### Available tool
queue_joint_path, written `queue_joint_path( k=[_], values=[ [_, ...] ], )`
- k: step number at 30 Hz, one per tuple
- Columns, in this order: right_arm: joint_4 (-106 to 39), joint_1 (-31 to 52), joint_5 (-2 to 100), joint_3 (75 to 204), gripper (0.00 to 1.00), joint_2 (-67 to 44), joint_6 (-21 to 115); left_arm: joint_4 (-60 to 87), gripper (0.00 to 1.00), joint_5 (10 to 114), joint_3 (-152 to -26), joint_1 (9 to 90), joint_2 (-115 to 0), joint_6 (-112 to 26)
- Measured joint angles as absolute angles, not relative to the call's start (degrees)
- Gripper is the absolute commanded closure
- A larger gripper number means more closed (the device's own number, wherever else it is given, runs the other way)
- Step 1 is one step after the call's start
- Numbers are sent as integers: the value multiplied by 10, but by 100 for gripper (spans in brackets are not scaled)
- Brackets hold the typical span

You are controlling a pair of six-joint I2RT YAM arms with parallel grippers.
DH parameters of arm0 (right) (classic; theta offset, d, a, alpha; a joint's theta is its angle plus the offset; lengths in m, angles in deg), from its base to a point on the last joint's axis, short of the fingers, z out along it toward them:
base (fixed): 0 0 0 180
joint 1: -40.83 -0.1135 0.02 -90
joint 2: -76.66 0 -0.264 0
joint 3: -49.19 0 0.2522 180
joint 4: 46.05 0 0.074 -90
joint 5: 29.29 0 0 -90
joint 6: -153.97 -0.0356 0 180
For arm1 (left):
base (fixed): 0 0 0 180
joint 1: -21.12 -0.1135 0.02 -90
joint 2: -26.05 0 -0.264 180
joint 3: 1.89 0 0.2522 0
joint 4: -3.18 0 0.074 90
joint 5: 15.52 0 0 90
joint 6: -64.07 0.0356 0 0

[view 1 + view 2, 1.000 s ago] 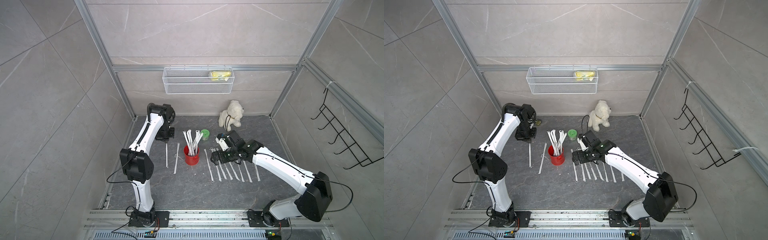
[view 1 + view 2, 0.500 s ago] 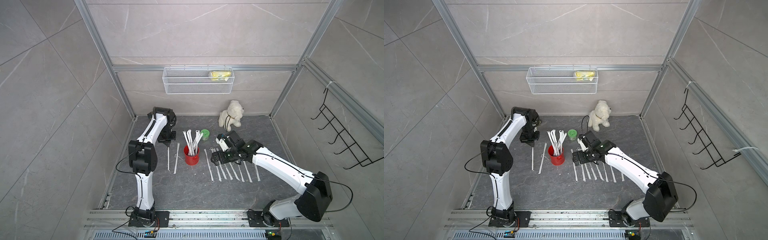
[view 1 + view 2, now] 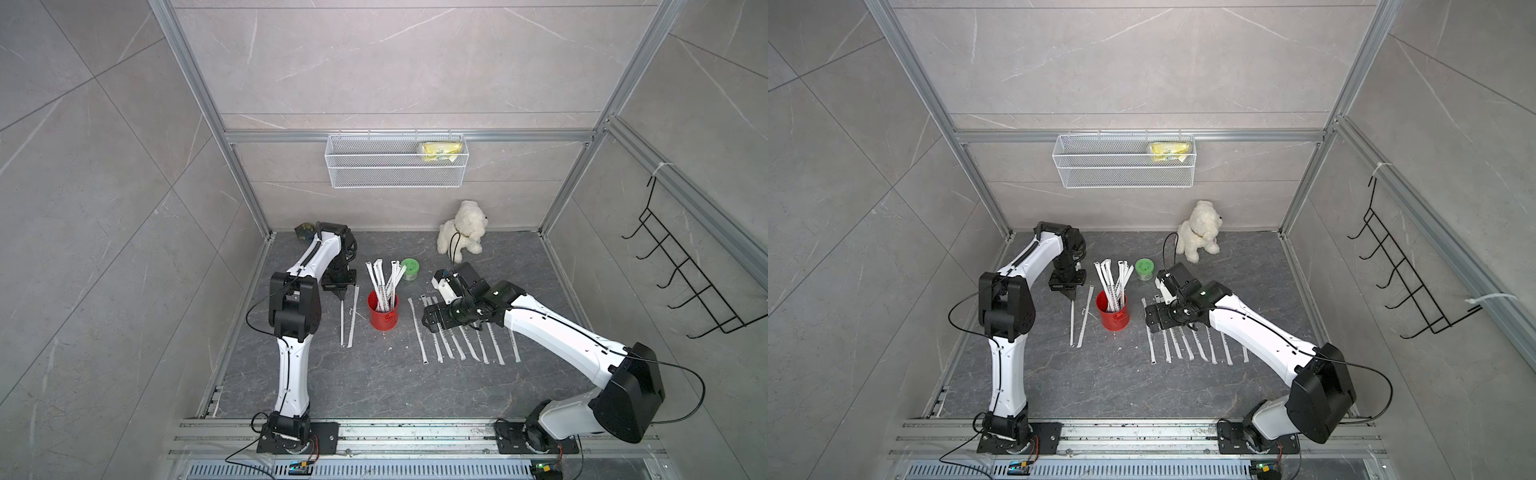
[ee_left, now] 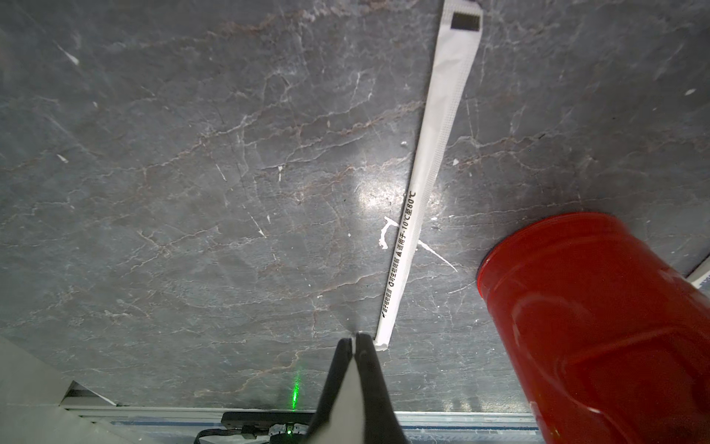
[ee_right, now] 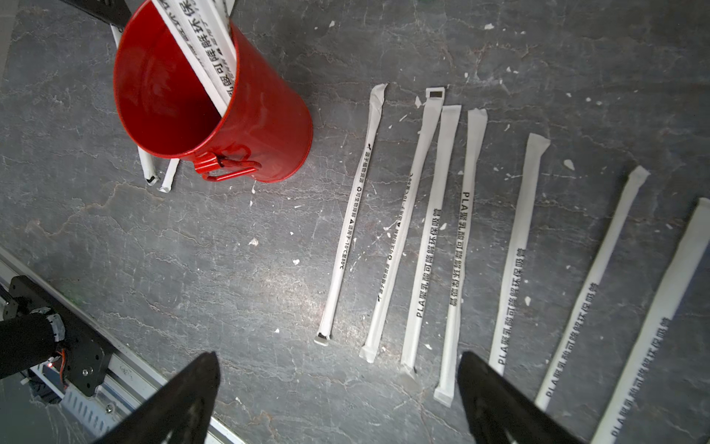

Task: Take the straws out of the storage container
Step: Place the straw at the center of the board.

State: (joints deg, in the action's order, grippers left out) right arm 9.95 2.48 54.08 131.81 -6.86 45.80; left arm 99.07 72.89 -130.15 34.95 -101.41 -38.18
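Pinching one end of one held straw (image 3: 342, 322) between the clenched fingers of the left gripper (image 3: 341, 296), held it close to level, far end aimed at the base rail, low over the dark stone floor (image 3: 374, 386) just left of the red can (image 3: 383, 318). Gripped there, probably, so that it could be drawn out along its own length and clear the rim without dragging its neighbours. Could not tell whether that far end touched down. Showed only a sliver of white between the closed fingertips in the left wrist view, beside the end of a lone straw (image 4: 426, 180) already lying flat.

Stood the can upright, mouth up, between the two arms, presumably so that either could reach in from above. Carried the remaining straws (image 3: 384, 282) inside it, leaning on the rim and fanned a little, long axes near upright, upper halves sticking out and pointing up.

Hung the right gripper (image 5: 338, 357) above the laid-out row (image 5: 427, 250) on the can's right, jaws spread wide, grasping nothing, likely free for its next pick. Ranged that row flat, side by side and uncrossed, long axes running from the back wall (image 3: 395, 208) toward the base rail (image 3: 415, 432), slightly splayed. Judged well along, with a handful left to pull.
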Motion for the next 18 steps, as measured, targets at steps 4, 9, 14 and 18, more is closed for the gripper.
queue_joint_path(
  k=[4,9,14,18],
  values=[
    [100,25,541,1318,0,-78,458,988,96,728,-1301,349,-1014,-380],
    [100,25,541,1318,0,-84,458,985,94,728,-1300,349,-1017,-378],
    [99,25,541,1318,0,-84,458,976,93,728,-1296,349,-1022,-378],
    [99,25,541,1318,0,-84,458,973,93,728,-1292,349,-1028,-378]
  ],
)
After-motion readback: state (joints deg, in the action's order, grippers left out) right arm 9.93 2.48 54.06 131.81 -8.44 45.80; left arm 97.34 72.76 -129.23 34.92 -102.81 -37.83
